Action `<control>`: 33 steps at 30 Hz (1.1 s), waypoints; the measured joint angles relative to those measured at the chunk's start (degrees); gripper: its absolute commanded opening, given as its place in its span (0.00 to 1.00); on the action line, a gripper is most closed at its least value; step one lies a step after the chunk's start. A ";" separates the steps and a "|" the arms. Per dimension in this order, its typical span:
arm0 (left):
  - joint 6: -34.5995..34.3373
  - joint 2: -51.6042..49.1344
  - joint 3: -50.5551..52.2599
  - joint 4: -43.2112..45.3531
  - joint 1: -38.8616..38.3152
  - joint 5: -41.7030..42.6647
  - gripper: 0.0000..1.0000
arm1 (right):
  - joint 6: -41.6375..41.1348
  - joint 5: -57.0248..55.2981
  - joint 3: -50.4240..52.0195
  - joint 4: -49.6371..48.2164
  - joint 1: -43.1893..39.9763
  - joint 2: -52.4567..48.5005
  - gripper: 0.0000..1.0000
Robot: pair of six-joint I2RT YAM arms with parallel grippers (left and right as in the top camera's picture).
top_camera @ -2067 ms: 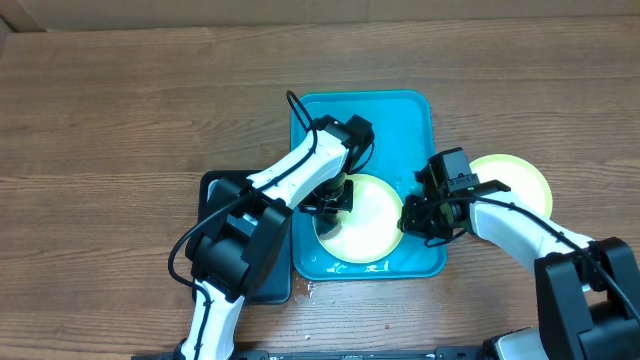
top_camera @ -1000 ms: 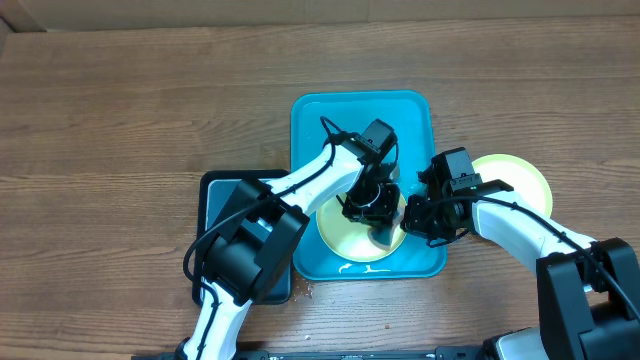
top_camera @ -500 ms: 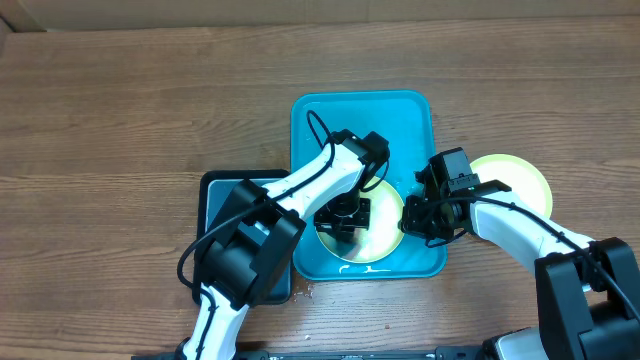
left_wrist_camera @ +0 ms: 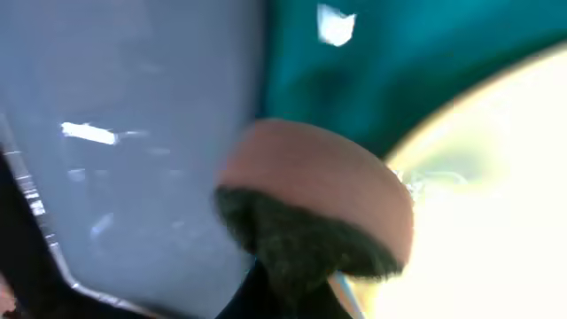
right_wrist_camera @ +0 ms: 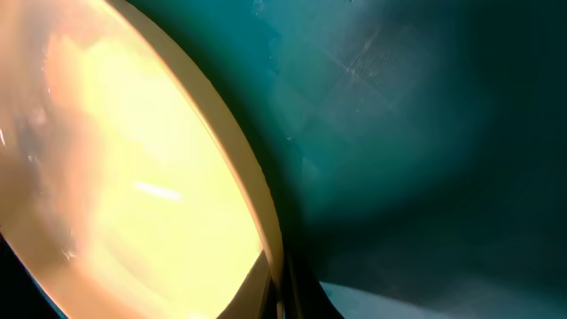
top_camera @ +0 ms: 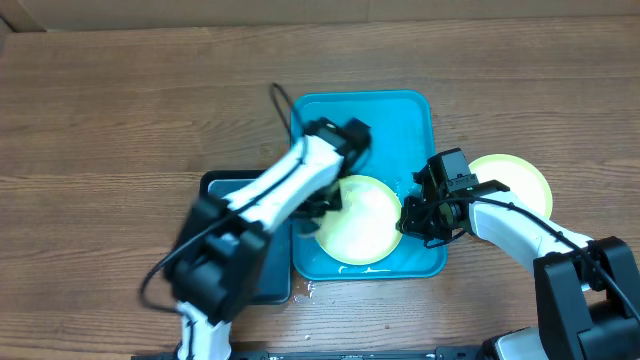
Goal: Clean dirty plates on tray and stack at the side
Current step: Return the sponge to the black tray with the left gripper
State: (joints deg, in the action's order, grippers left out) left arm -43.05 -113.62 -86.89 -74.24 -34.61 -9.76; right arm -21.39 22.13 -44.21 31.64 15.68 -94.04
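A yellow-green rimmed plate (top_camera: pixel 365 222) lies in the near half of the turquoise tray (top_camera: pixel 370 115). My right gripper (top_camera: pixel 410 222) is shut on this plate's right rim; in the right wrist view the rim (right_wrist_camera: pixel 252 190) runs down between the fingers (right_wrist_camera: pixel 276 288). My left gripper (top_camera: pixel 325 203) is shut on a sponge (left_wrist_camera: pixel 319 199), pink with a dark scouring side, at the plate's left edge (left_wrist_camera: pixel 496 213). The left arm is motion-blurred. A second plate (top_camera: pixel 520 180) lies on the table right of the tray. A third plate does not show.
A dark grey-black tray (top_camera: pixel 218 192) lies against the turquoise tray's left side, partly under the left arm; it fills the left of the left wrist view (left_wrist_camera: pixel 133 151). Water glints on the turquoise tray's near edge (top_camera: pixel 335 262). Wooden table all round.
My left gripper with the sponge swept over the plate, to the right and then back left to the plate's left edge. The right gripper and plate stayed put.
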 measured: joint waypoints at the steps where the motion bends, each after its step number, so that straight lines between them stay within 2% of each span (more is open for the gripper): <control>1: 0.02 2.05 0.17 -0.20 1.07 0.07 0.05 | 0.02 -0.02 0.00 0.04 0.00 0.00 0.04; 7: 1.60 17.31 0.24 -4.07 8.76 -0.11 0.04 | 0.04 -0.04 0.00 0.20 0.00 0.00 0.04; 12: 5.57 22.58 0.70 -5.27 15.15 -0.59 0.04 | 0.07 -0.09 0.00 0.37 -0.02 0.00 0.04; 14: 7.54 22.77 3.17 -2.54 16.87 -0.37 0.04 | 0.04 -0.09 0.00 0.46 -0.04 0.00 0.04; 18: 11.85 22.32 14.29 7.34 18.51 2.97 0.05 | 0.04 -0.04 -0.04 0.55 -0.15 0.00 0.04; 21: 13.77 21.59 22.62 13.49 18.56 5.38 0.13 | 0.04 -0.04 -0.04 0.68 -0.20 0.00 0.04; 24: 14.75 21.27 26.43 15.15 18.73 6.75 0.22 | 0.04 -0.02 -0.04 0.74 -0.22 0.00 0.04; 26: 15.43 21.27 26.62 15.30 19.34 7.80 0.35 | 0.07 -0.02 -0.04 0.87 -0.22 0.00 0.04; 29: 16.39 21.31 26.05 14.38 20.68 10.16 0.84 | 0.07 -0.04 -0.04 0.96 -0.22 0.00 0.04; 30: 16.31 21.38 25.62 13.60 21.24 10.97 0.88 | 0.09 -0.04 -0.04 1.16 -0.22 0.00 0.04; 33: 16.35 22.18 23.58 10.64 23.74 13.03 0.89 | 0.22 -0.09 -0.57 3.74 -0.26 0.02 0.04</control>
State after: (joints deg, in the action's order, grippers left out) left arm -26.70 -91.44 -63.31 -63.59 -10.87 3.27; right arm -21.17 22.04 -44.77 35.38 15.42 -94.02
